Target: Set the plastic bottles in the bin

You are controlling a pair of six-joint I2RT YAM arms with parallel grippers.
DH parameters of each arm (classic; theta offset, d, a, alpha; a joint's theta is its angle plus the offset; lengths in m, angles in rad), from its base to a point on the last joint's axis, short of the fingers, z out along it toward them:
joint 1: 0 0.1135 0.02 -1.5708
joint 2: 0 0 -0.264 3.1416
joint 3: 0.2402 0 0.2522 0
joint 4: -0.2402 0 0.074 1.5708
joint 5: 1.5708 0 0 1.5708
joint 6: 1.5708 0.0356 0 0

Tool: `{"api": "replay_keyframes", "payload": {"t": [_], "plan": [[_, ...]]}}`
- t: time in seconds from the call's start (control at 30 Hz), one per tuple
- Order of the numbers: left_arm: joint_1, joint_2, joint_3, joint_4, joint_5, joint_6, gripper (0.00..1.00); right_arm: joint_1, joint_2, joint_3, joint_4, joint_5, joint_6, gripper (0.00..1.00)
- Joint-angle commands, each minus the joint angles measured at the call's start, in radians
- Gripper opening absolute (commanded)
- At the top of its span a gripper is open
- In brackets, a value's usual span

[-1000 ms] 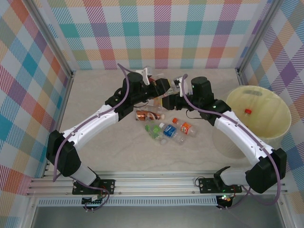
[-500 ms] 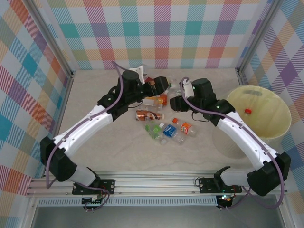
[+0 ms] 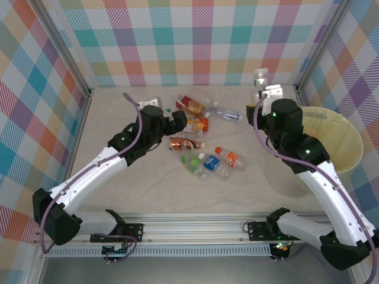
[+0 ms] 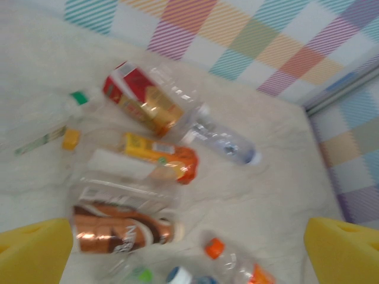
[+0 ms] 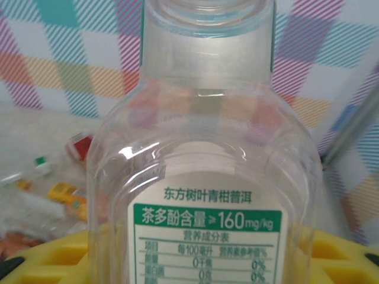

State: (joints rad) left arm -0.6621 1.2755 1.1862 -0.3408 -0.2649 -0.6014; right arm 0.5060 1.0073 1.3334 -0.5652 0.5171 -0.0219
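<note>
Right gripper (image 3: 262,90) clasps a green-labelled bottle (image 5: 204,177) at the tabletop's far right corner; best released only squarely over the bin (image 3: 340,139).

Holds clear bottle (image 5: 204,148) w/ green-white label upright betw. yellow fingers (image 5: 53,260) at btm, close to lens, other bottles (image 5: 62,195) lying on table (image 5: 23,127) at left, plaid wall (image 5: 71,53) behind.

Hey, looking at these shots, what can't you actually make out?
1. Cap of the held bottle: cut off by the top edge in the right wrist view.
2. What lies in the bin: the right arm covers part of it in the top view.
3. Label print on the lying bottles: blurred in the left wrist view, too small in the top view.
</note>
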Motion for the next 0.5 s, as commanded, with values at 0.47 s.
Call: {"api": "replay_keyframes", "payload": {"t": [0.47], "plan": [[0.027,0.099,-0.015,-0.027,-0.024,-0.055,1.0,-0.413,-0.182,-0.096,-0.095,0.26,-0.095,0.39]]}}
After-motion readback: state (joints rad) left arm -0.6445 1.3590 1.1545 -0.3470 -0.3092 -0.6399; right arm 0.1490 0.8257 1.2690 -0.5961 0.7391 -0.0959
